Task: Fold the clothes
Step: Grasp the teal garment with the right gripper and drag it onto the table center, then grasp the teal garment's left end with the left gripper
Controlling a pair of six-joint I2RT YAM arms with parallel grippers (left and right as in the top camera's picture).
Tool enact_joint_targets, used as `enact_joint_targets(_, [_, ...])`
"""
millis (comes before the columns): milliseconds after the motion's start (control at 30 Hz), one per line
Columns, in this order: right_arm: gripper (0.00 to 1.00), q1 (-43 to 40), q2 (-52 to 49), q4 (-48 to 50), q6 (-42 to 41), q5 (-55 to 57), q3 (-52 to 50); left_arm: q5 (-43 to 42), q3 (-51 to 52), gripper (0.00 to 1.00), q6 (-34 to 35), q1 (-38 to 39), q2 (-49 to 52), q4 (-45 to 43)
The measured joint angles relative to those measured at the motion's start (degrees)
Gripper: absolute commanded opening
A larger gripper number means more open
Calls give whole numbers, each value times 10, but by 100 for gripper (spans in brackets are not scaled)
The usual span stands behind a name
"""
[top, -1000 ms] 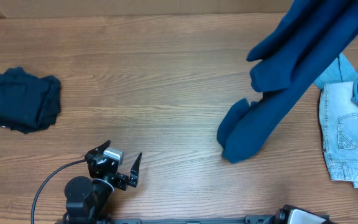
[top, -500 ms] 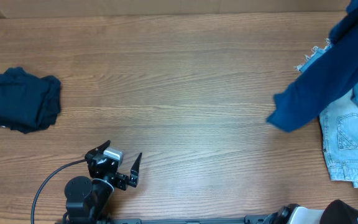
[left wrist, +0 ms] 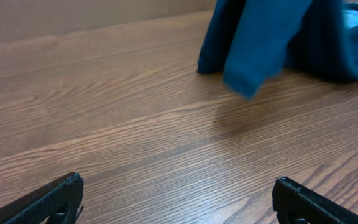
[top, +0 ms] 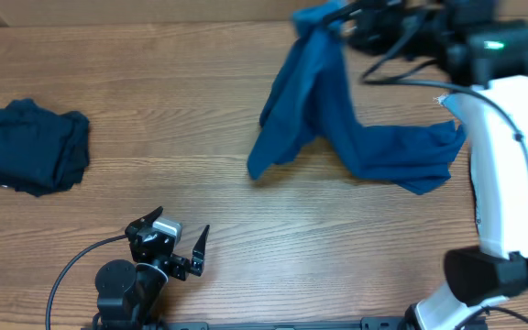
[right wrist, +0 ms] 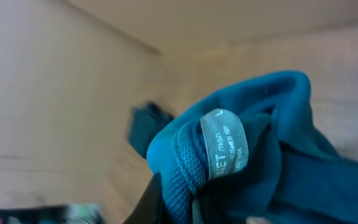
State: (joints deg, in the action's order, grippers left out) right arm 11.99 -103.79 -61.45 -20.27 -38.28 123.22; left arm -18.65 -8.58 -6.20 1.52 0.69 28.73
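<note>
Within a second the blue top had swung from the right edge of the table to its far middle, carried by the right gripper, whose arm now reached across the far side in the overhead view. The gripper was clenched on the ribbed collar beside the label, so the neck stood raised. The rest hung down and trailed onto the wood in two runs, one toward the near left and one toward the right. The fabric was bunched and twisted, not flat.

The left gripper sat released at the near edge, jaws wide apart and well clear of the cloth. The navy piece lay folded in a compact bundle at the far left, untouched.

The move looked like a drag to bring the top to working space. Folding proper had not begun. The top likely needed spreading flat first, and the idle left gripper could take a second corner.
</note>
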Motion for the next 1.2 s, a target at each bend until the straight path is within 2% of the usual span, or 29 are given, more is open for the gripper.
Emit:
enact_joint_targets(67, [4,52,-21,-18,14,59,0,0,0,100,0,0,0,0])
enact_joint_targets(167, [12,121,-47,-26,26,137,0,0,0,100,0,0,0,0])
enact_joint_targets(200, [30,143,-54,-26,30,156,0,0,0,100,0,0,0,0])
enact_joint_targets(233, [44,163,-63,-26,30,171,0,0,0,100,0,0,0,0])
enact_joint_targets(400, [63,217,-97,-26,59,220,0,0,0,100,0,0,0,0])
enact_joint_targets(567, [66,191,-98,-46,68,278,0,-1,0,100,0,0,0,0])
enact_joint_targets(733, [71,71,-98,-119,68,298,0,-37,1,100,42,0,0,-52])
enact_joint_targets(900, [78,7,-98,-170,68,304,0,-26,-35,100,80,0,23,-75])
enact_joint_targets(1000, [82,0,-97,-176,68,303,0,-7,-195,100,91,0,190,-29])
enact_joint_targets(1067, [84,0,-97,-184,67,303,1,-2,-350,100,96,0,374,47])
enact_joint_targets(1133, [85,0,-97,-197,64,303,1,3,-465,100,97,0,500,133])
enact_joint_targets(1200, [86,0,-97,-207,59,302,1,3,-583,100,97,0,621,170])
